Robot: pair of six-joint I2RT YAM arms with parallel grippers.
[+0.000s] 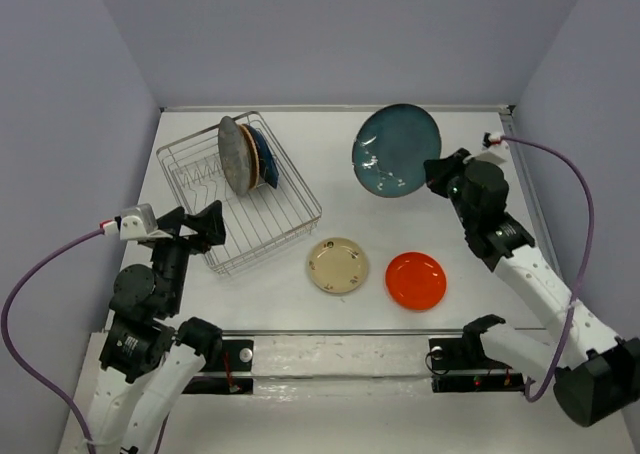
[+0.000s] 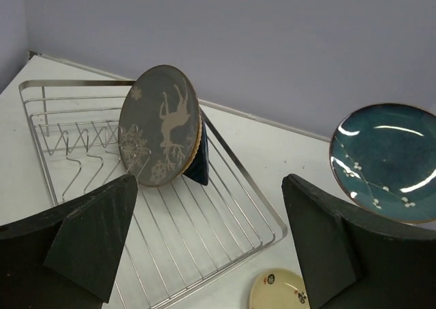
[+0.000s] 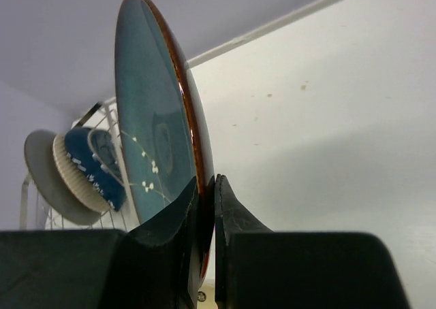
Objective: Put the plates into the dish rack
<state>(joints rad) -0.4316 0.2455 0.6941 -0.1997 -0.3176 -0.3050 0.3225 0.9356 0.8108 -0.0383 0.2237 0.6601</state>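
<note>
The right pincer (image 3: 206,192) pinches the upright teal plate (image 1: 396,150) by its rim, at upper right. The left pincer (image 1: 213,225) is spread beside the dish rack (image 1: 262,220), which holds 3 plates (image 1: 240,155).

Your light is bright and even from overhead; the table (image 1: 350,204) carries only faint, soft shadows. White glare streaks the teal plate (image 1: 396,149), most strongly in your left wrist view. There the left fingers (image 2: 88,234) read as flat black with little detail. In your right wrist view the right fingers (image 3: 163,254) are dark and soft-edged, and the far plates (image 3: 75,173) look slightly out of focus. Your top view is sharp.
</note>
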